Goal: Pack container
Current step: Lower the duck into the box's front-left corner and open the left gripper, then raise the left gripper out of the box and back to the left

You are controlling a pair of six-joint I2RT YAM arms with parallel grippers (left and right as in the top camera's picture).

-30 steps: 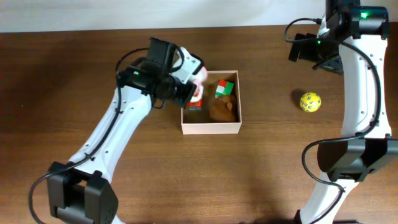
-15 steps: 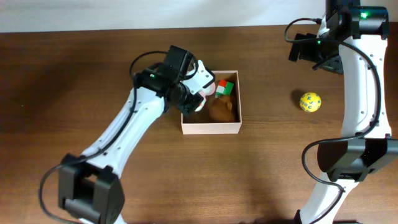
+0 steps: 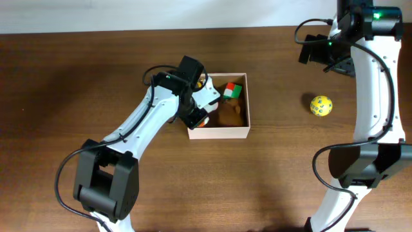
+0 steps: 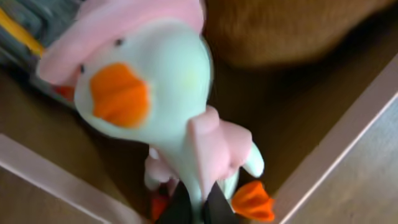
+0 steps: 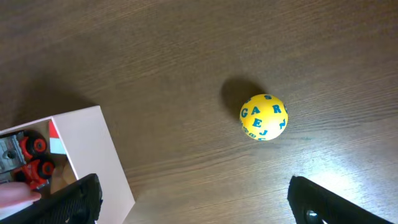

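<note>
We see the left hand gripping a duck (pink-hatted) inside the container, at its 9 o'clock edge; right hand open.

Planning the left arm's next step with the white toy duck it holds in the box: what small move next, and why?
Probably open the left gripper. It pinches the white toy duck with a pink hat inside the square white-walled cardboard container, beside the brown plush toy, so letting go should drop it in.

Robotics lab: two robot arms at a wooden table.
</note>
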